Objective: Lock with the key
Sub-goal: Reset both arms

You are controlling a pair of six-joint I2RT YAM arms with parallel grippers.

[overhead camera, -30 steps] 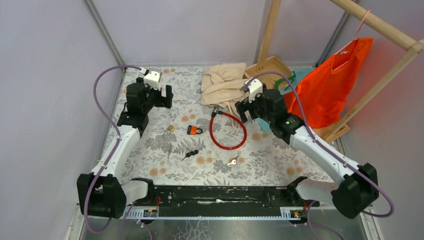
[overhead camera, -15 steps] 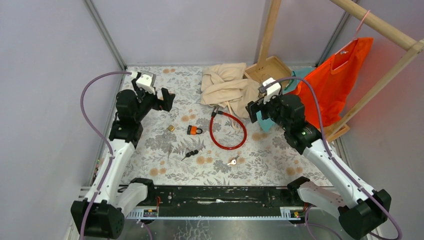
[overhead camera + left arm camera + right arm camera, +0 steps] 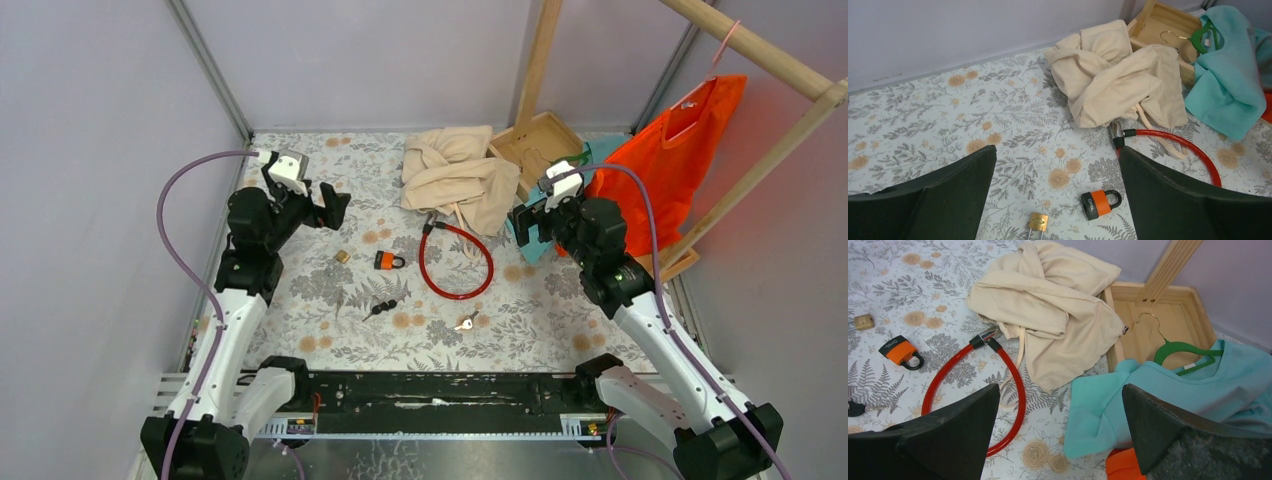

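Progress: nothing started. The black-headed key (image 3: 380,307) and the silver key (image 3: 464,323) lie loose on the tabletop (image 3: 545,312); picking up, inserting and turning all look still to do.
Hands: two. The left hand (image 3: 330,206) and the right hand (image 3: 527,222) are both spread wide and empty.
Cable: one red cable lock (image 3: 457,262), centre frame.
Padlocks: two. The orange padlock (image 3: 389,261) sits centre, with the brass padlock (image 3: 342,257) to its left.
Keys: two, lower centre, apart.

Top view looks down from behind; both wrist views, nearer, share the orange padlock (image 3: 1099,204)
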